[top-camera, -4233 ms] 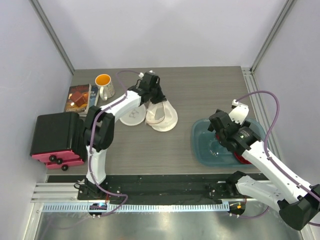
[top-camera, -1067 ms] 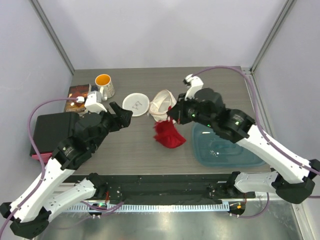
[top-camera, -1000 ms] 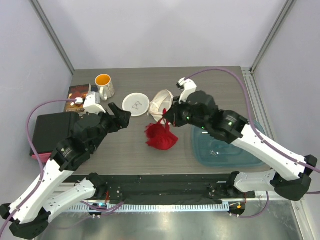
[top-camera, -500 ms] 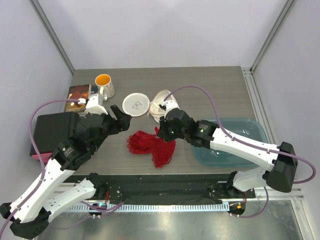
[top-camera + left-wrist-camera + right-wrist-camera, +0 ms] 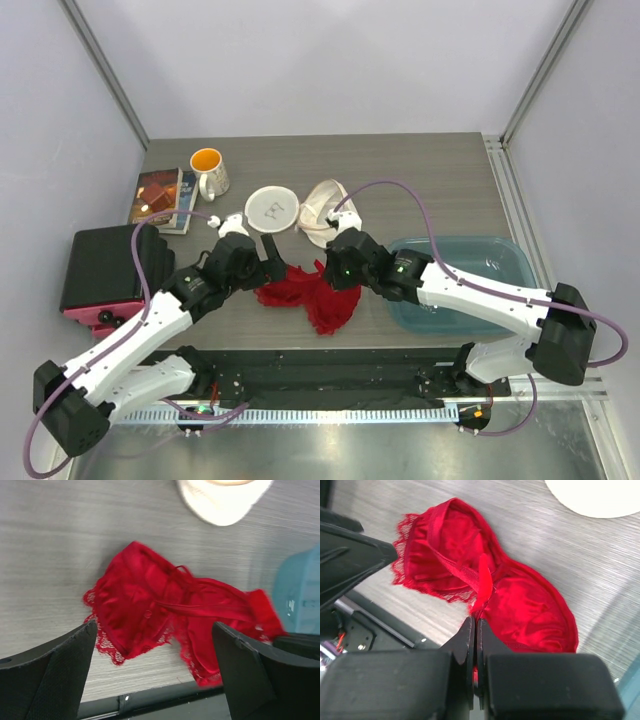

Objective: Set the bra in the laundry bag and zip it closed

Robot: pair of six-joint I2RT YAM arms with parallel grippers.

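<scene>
The red lace bra (image 5: 318,298) lies spread on the table's near middle. My right gripper (image 5: 331,272) is shut on its middle strap; the right wrist view shows the jaws (image 5: 475,624) pinched together on red fabric, with the bra (image 5: 525,605) beyond them. At the bra's left end my left gripper (image 5: 271,270) stands open wide. In the left wrist view its fingers (image 5: 55,665) straddle the bra (image 5: 150,605) without touching it. The laundry bag (image 5: 323,211), a white mesh dome, lies open behind the bra, its flat round face (image 5: 272,207) beside it.
A teal tub (image 5: 495,262) sits at the right, under the right arm. A white mug (image 5: 208,170) with an orange inside and a book (image 5: 160,195) are at the back left. A black and red case (image 5: 105,272) stands at the left edge.
My right gripper brought the bra left and toward the near edge, where it now spreads on the table. My left arm swung in to the bra and its jaws opened wider.
</scene>
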